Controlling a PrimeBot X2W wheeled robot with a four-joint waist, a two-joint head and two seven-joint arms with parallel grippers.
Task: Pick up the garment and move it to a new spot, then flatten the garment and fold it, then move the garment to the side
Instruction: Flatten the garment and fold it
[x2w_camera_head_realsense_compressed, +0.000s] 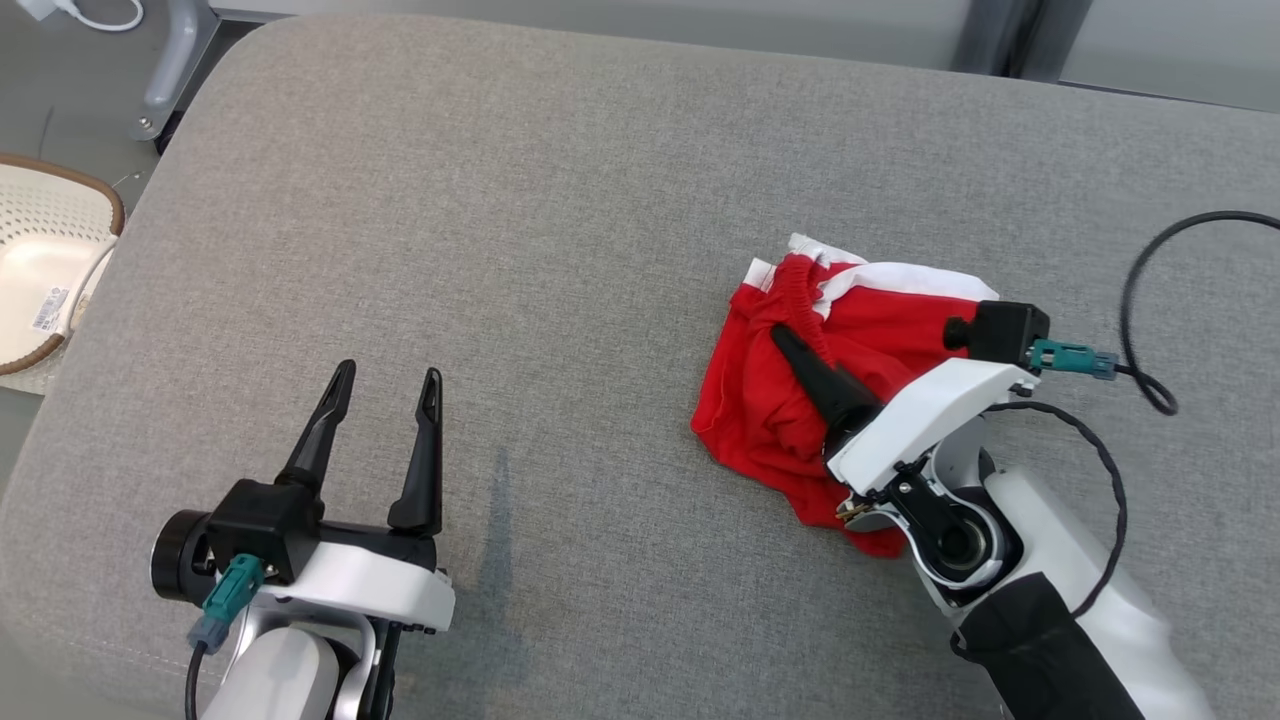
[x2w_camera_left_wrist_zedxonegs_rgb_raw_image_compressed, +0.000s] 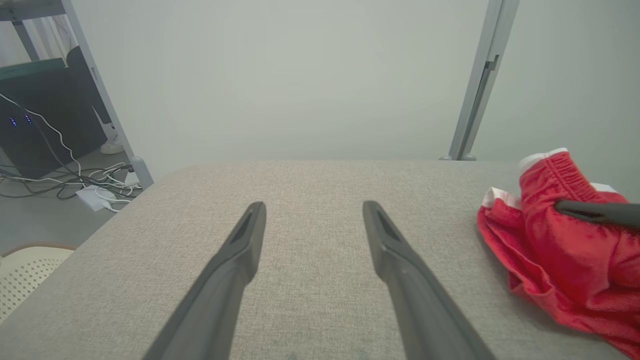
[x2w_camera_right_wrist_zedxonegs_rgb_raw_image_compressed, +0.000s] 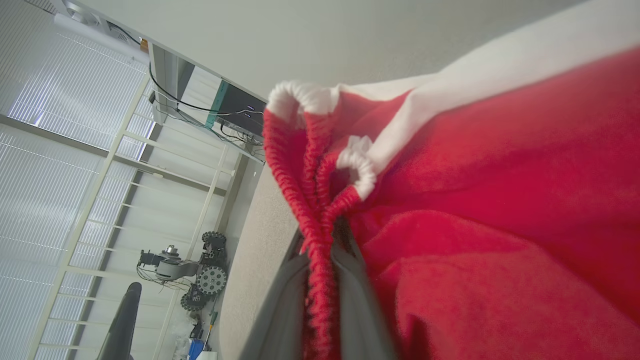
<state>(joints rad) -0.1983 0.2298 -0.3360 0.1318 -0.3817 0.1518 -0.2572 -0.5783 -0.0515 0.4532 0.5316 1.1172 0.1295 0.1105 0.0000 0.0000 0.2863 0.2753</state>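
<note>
**Right tool pinched on garment hem, left tool idle**

- the garment (x2w_camera_head_realsense_compressed: 760, 410): red with white trim, crumpled in a heap on the right half of the grey fabric-covered tabletop (x2w_camera_head_realsense_compressed: 560, 160). No part lies flat.
- right tool (x2w_camera_head_realsense_compressed: 780, 335): pressed together on a ribbed, gathered red edge of the cloth. The right wrist view shows that edge running straight down between the two fingers (x2w_camera_right_wrist_zedxonegs_rgb_raw_image_compressed: 350, 300). The rest of the heap rests on the tabletop under and around the tool.
- left tool (x2w_camera_head_realsense_compressed: 388, 372): spread wide, holding nothing, low over bare tabletop and well apart from the heap.
- Handling, my read: light, limp knit. It will sag and bunch from a single pinch and drag on the fabric cover instead of sliding. It is not fragile or slippery.
- The ribbed edge is the thickest layer, so it is a good bite. To flatten, I'd want the second hold on the same edge, further along, so the cloth hangs open between both tools.
- Containers: a pale perforated basket-like thing (x2w_camera_head_realsense_compressed: 60, 230) with a brown rim sits off the tabletop's left edge, cropped. I can't tell what is in it.
</note>
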